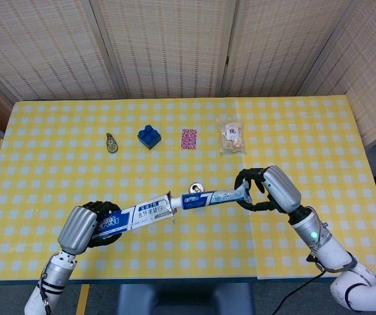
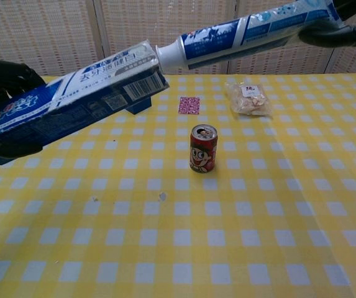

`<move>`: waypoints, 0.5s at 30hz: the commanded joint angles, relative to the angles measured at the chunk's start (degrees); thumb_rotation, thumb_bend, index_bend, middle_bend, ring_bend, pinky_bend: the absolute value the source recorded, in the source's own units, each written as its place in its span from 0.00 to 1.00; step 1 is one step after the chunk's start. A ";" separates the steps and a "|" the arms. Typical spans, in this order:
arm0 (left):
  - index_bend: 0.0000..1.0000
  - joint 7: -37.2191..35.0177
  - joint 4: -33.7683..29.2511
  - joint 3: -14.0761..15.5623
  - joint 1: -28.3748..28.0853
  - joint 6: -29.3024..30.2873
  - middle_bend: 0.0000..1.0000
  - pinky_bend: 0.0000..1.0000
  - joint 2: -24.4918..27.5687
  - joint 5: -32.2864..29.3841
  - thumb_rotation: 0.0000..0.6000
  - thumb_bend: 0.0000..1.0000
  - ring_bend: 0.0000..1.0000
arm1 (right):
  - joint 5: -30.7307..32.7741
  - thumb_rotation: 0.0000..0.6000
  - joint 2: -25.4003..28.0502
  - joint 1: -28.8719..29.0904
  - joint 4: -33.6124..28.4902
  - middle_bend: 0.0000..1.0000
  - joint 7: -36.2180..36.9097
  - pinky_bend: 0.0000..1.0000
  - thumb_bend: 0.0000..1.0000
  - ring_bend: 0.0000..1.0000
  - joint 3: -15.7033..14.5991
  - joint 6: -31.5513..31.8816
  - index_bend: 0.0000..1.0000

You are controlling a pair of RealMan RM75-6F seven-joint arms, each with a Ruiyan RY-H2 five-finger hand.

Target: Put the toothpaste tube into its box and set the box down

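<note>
My left hand (image 1: 86, 225) grips the blue-and-white toothpaste box (image 1: 138, 212) by its rear end and holds it above the table, open end pointing right. My right hand (image 1: 266, 189) holds the toothpaste tube (image 1: 210, 196) by its flat tail. The tube's white cap end meets the box mouth. In the chest view the tube (image 2: 246, 34) slants down from the upper right, its cap at the open end of the box (image 2: 72, 102); my left hand (image 2: 0, 77) shows at the left edge and my right hand (image 2: 345, 28) at the top right corner.
A red drink can (image 2: 203, 148) stands on the yellow checked table (image 1: 292, 131) below the tube. Further back lie a blue toy block (image 1: 149, 136), a pink patterned packet (image 1: 188, 138), a clear snack bag (image 1: 231, 136) and a small tape roll (image 1: 111, 142).
</note>
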 commanded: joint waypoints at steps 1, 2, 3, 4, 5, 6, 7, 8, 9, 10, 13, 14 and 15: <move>0.50 0.34 -0.38 0.09 0.02 0.09 0.60 0.59 -0.20 0.24 1.00 0.23 0.50 | -0.29 1.00 -0.20 0.01 -0.28 0.62 -0.02 0.78 0.41 0.60 -0.12 0.22 0.80; 0.50 0.58 -0.63 0.14 0.05 0.18 0.60 0.59 -0.28 0.39 1.00 0.23 0.50 | -0.36 1.00 -0.26 0.02 -0.42 0.62 -0.06 0.78 0.41 0.60 -0.18 0.23 0.80; 0.50 0.80 -0.82 0.17 0.07 0.25 0.60 0.59 -0.36 0.52 1.00 0.23 0.50 | -0.41 1.00 -0.31 0.04 -0.54 0.62 -0.08 0.78 0.41 0.60 -0.24 0.19 0.80; 0.50 1.17 -0.97 0.20 0.09 0.34 0.60 0.59 -0.47 0.72 1.00 0.23 0.50 | -0.43 1.00 -0.37 0.07 -0.65 0.62 -0.12 0.78 0.41 0.60 -0.29 0.14 0.80; 0.50 1.76 -1.15 0.28 0.10 0.43 0.60 0.59 -0.61 1.01 1.00 0.23 0.50 | -0.45 1.00 -0.48 0.09 -0.74 0.62 -0.27 0.78 0.41 0.60 -0.36 0.09 0.80; 0.50 2.06 -1.39 0.32 0.11 0.48 0.60 0.59 -0.72 1.20 1.00 0.23 0.50 | -0.50 1.00 -0.57 0.11 -0.79 0.62 -0.39 0.78 0.41 0.60 -0.41 0.06 0.80; 0.50 2.29 -1.69 0.39 0.11 0.53 0.60 0.59 -0.81 1.41 1.00 0.23 0.50 | -0.54 1.00 -0.68 0.10 -0.88 0.62 -0.45 0.78 0.41 0.60 -0.46 0.10 0.80; 0.50 2.52 -1.96 0.43 0.11 0.60 0.60 0.59 -0.86 1.64 1.00 0.23 0.50 | -0.59 1.00 -0.80 0.11 -0.97 0.62 -0.42 0.78 0.41 0.60 -0.48 0.16 0.80; 0.50 2.85 -2.26 0.45 0.09 0.67 0.60 0.59 -0.97 1.92 1.00 0.23 0.50 | -0.64 1.00 -1.01 0.13 -1.07 0.62 -0.38 0.78 0.41 0.60 -0.47 0.26 0.80; 0.50 3.09 -2.43 0.49 0.07 0.67 0.60 0.59 -1.09 2.09 1.00 0.23 0.50 | -0.66 1.00 -1.22 0.16 -1.13 0.62 -0.38 0.78 0.41 0.60 -0.47 0.30 0.80; 0.50 3.72 -3.00 0.59 -0.11 0.30 0.60 0.59 -1.42 2.32 1.00 0.23 0.50 | -0.73 1.00 -2.17 0.40 -1.33 0.62 -0.35 0.78 0.41 0.60 -0.50 0.20 0.80; 0.50 3.90 -3.14 0.58 -0.17 0.19 0.60 0.59 -1.52 2.35 1.00 0.23 0.50 | -0.68 1.00 -2.52 0.52 -1.38 0.62 -0.30 0.78 0.41 0.60 -0.46 0.13 0.80; 0.50 4.08 -3.30 0.54 -0.29 0.05 0.60 0.59 -1.66 2.45 1.00 0.23 0.50 | -0.58 1.00 -2.97 0.72 -1.45 0.62 -0.22 0.78 0.41 0.60 -0.41 -0.09 0.80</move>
